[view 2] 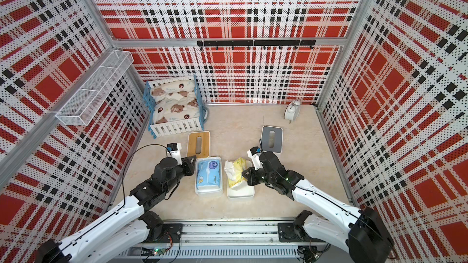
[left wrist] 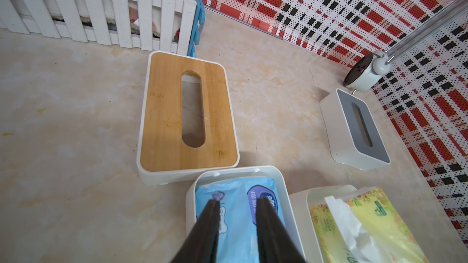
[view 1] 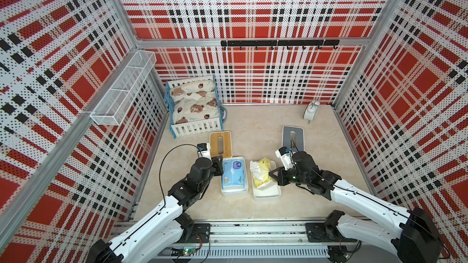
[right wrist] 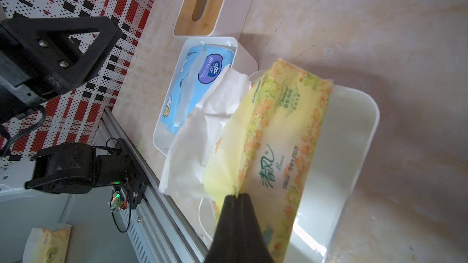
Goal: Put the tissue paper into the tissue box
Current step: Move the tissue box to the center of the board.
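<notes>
Marbled tabletop (view 1: 253, 122); right tool (right wrist: 237, 195) tight on yellow "清风" pack (right wrist: 283, 127), left tool (left wrist: 238, 199) seemingly agape.

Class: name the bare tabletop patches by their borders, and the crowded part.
Free: the patch bordered by toy bed, alarm clock, bamboo lid and grey lid; the strip between the open boxes and front rail. Crowded: the centre, where left claw is at the blue pack and right claw pinches the yellow pack.

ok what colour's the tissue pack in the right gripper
The tissue pack is pale yellow with orange-green speckled edges, clearest in the right wrist view.
</notes>
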{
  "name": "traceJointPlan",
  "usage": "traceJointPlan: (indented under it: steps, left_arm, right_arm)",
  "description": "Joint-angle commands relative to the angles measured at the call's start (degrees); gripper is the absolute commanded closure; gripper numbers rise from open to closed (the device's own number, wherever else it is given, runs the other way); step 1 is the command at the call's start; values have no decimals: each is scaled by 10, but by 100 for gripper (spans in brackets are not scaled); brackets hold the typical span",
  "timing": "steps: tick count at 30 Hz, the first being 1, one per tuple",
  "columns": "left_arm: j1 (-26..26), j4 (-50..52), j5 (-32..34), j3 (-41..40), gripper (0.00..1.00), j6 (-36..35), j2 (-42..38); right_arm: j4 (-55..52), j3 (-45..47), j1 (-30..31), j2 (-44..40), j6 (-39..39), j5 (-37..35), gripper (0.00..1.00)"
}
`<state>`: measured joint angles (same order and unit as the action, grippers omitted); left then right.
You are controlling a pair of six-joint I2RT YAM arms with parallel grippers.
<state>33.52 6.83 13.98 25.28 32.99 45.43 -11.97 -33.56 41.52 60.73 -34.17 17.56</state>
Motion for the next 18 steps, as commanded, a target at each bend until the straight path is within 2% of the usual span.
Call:
traceJointPlan:
  steps: [1,11,13,18]
  left_arm:
    - [2,-15,-2,-7,69,0,0]
    - [0,-13,-6,-11,69,1,-15]
    - [-1,-9,-6,-12,69,1,-20]
    - [-6,-2,-7,-17,69,0,-32]
  right_arm:
    - [30,4,9,20,-9,-16,100]
    - [-3,-29,8,66,21,-105,100]
    - [-10,-41,4,84,47,-117,100]
    - [-12,-71,-30,141,86,-113,100]
